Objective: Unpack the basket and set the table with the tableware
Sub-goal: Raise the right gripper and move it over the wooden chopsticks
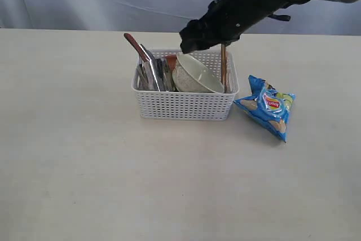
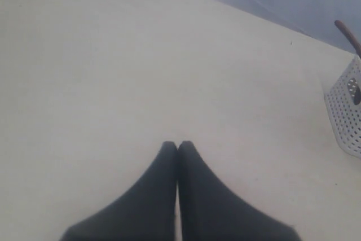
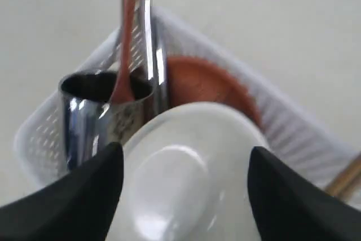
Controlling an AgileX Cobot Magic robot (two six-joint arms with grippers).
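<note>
The white lattice basket [image 1: 186,106] stands mid-table [image 1: 84,167]. It holds a tilted cream bowl [image 1: 198,74], a reddish-brown plate [image 3: 208,83], a steel cup [image 3: 90,111], a steel knife [image 3: 148,43], a dark wooden spoon [image 1: 134,44] and upright chopsticks [image 1: 224,66]. My right gripper [image 3: 186,149] hovers open just over the bowl [image 3: 186,179], one finger on each side of it, gripping nothing. My left gripper [image 2: 177,145] is shut and empty above bare table, well away from the basket's corner [image 2: 344,111]; it does not show in the exterior view.
A blue chips bag [image 1: 268,107] lies on the table just right of the basket. Bare tabletop spreads to the left and in front of the basket. A pale curtain hangs behind the table's far edge.
</note>
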